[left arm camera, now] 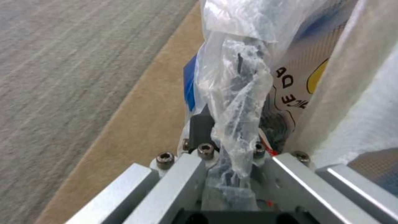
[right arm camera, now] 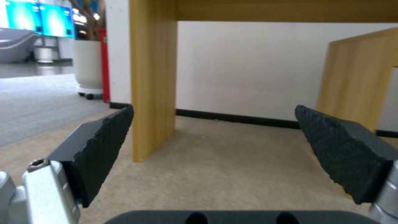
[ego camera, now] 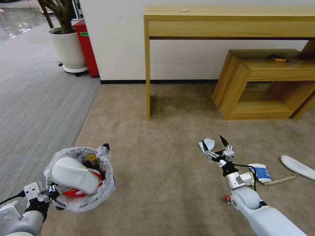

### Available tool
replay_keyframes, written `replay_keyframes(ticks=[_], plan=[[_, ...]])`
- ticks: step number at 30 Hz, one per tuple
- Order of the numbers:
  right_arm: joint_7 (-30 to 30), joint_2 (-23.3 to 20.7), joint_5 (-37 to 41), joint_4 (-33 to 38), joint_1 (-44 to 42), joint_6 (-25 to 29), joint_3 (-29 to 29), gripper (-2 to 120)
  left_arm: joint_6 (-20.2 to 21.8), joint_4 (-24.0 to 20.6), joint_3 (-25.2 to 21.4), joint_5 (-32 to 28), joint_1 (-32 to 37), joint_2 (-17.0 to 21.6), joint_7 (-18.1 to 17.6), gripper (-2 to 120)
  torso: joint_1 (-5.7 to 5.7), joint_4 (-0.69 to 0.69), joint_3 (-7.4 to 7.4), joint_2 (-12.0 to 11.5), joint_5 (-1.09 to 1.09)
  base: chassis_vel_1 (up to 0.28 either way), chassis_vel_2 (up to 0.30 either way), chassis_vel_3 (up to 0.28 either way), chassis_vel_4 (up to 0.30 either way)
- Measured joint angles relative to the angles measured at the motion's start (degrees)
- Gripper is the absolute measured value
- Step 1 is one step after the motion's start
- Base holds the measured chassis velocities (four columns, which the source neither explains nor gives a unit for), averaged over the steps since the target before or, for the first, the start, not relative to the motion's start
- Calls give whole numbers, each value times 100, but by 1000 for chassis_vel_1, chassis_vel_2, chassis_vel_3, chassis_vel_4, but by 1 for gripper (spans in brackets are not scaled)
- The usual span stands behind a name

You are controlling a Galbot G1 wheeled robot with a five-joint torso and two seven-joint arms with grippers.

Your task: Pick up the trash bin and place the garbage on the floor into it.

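White tissue [ego camera: 208, 143] apparently beneath right tool [ego camera: 215, 142]

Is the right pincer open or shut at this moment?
Open. The right pincer has its two dark fingers spread wide apart, with nothing held between them.

Wooden desk [ego camera: 229, 19] and low shelf [ego camera: 262, 85] against white wall [ego camera: 115, 39].

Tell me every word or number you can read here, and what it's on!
"DA" and, below it, letters like "CE": black print on a paper item, cut off by folds, seen through the clear trash bin liner held by the left gripper.
Green label on the red cabinet: too small to read.
Blue-white paper cup print: not readable.
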Motion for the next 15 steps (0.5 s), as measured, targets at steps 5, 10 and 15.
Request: replay_keyframes(ticks=[5,10,15], plan=[[-7,0,-1,-9,-2,9,4,99,-2,9,5,-2,-2,-8,0,0,0,0,0,0,0,-81,-80,-70,-66],[-31,9,-8,-32,6,27,5,98,-4,17,11,-8,-17,-13,-7,0,0,0,0,0,0,-82,-100,-104,-101],[-48,17,-10,-54,16,39,-2,98,-26,33,17,-8,-26,-19,-10,0,0,-1,0,0,0,-117,-118,-119,-118]])
